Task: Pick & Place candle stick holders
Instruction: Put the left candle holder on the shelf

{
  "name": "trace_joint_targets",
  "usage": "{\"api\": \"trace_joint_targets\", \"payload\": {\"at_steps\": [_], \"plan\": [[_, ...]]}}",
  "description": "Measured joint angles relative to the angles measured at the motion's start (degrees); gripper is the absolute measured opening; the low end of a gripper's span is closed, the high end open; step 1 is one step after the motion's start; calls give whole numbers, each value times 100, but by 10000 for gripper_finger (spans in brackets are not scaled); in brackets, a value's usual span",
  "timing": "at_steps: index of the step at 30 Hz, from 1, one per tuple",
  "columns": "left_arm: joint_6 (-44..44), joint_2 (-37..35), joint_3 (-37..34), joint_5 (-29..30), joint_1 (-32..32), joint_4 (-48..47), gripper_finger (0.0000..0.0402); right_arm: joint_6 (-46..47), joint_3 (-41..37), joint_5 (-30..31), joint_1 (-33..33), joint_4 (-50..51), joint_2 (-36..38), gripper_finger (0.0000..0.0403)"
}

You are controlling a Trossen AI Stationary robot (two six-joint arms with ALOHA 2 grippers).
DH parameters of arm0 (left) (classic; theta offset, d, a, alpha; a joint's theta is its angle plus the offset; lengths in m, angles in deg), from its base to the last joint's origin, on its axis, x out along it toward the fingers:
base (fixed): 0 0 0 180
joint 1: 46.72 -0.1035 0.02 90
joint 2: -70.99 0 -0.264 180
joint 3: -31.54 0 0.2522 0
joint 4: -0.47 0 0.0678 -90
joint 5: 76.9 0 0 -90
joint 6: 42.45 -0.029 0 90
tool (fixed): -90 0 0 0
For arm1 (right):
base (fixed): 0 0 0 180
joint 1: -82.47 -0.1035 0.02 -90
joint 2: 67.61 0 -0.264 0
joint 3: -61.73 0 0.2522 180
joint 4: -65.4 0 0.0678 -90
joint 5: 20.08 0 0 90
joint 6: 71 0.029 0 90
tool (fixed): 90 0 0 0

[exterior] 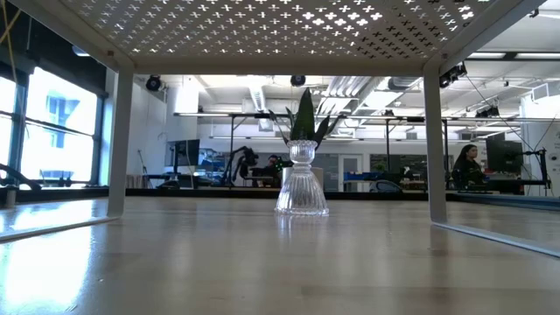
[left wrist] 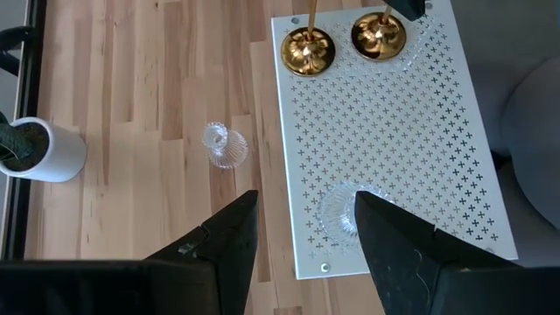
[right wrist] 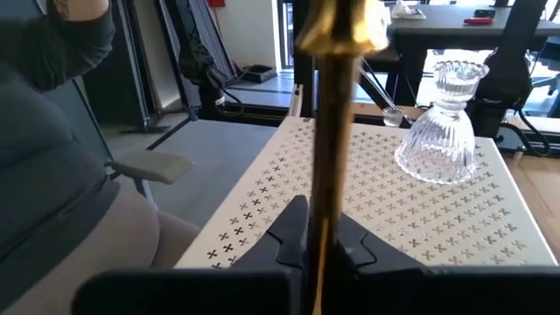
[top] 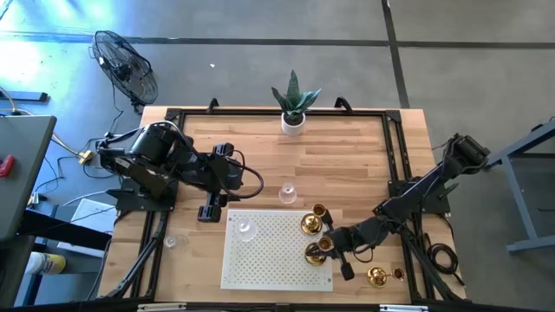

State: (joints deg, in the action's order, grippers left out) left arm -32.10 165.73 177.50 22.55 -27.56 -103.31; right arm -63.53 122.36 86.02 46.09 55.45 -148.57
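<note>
From above, we see the white perforated tray [top: 277, 251] lying at the near middle of the wooden table [top: 347, 147], evidently the collecting place: two brass candle stick holders [top: 312, 224] stand at its right edge and one glass holder [top: 245, 229] near its left corner. Our right gripper [top: 327, 245] sits over the nearer brass one, while a third brass holder [top: 376, 276] lies off the tray to the right, another glass holder [top: 287, 192] stands on bare wood behind the tray, and a third glass one [top: 171, 242] by the left edge; the potted plant [top: 294, 104] stays out of the way at the back. At table height, we look under the raised tray at that lone glass holder [exterior: 302, 181], upright. Through the left wrist, our left gripper [left wrist: 302, 232] hangs released, fingers half open, above the tray's glass holder [left wrist: 346, 213], likely just set there. Through the right wrist, our fingers are clenched on the brass stem [right wrist: 332, 131], holding it upright so its base lands flat.
</note>
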Motion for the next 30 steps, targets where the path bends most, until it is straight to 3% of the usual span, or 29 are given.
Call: {"api": "trace_joint_targets", "payload": {"at_steps": [30], "plan": [[2, 0, 0, -7, 0, 0, 184, -43, 0, 4, 278, 190, 4, 11]]}}
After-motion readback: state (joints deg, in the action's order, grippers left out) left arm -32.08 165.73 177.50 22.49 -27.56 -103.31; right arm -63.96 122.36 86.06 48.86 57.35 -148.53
